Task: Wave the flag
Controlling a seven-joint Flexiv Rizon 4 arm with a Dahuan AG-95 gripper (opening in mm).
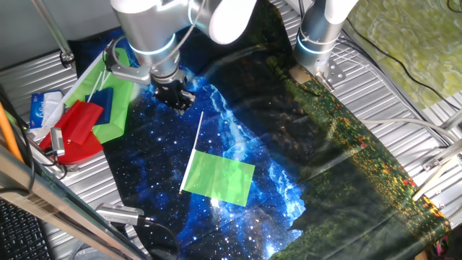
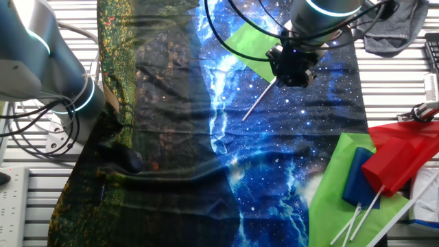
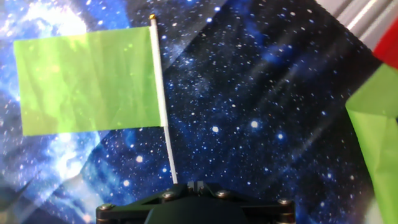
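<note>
The flag [image 1: 219,175] is a small bright-green cloth on a thin white stick and lies flat on the starry blue tablecloth. It also shows in the other fixed view [image 2: 252,45] and fills the upper left of the hand view [image 3: 87,81]. My gripper [image 1: 179,101] hovers over the bare end of the stick, away from the cloth [image 2: 295,72]. In the hand view the stick [image 3: 163,106] runs down and disappears under the gripper body just left of the fingertips. The gripper [image 3: 196,185] has its fingertips together and holds nothing that I can see.
A pile of other flags lies at the table's side: a red flag [image 1: 79,126] [image 2: 405,154], a larger green flag [image 1: 115,101] [image 2: 343,185] and a blue one [image 2: 360,182]. A second arm's base [image 1: 321,36] [image 2: 41,75] stands at the far edge. A grey cloth [image 2: 394,27] lies near the corner.
</note>
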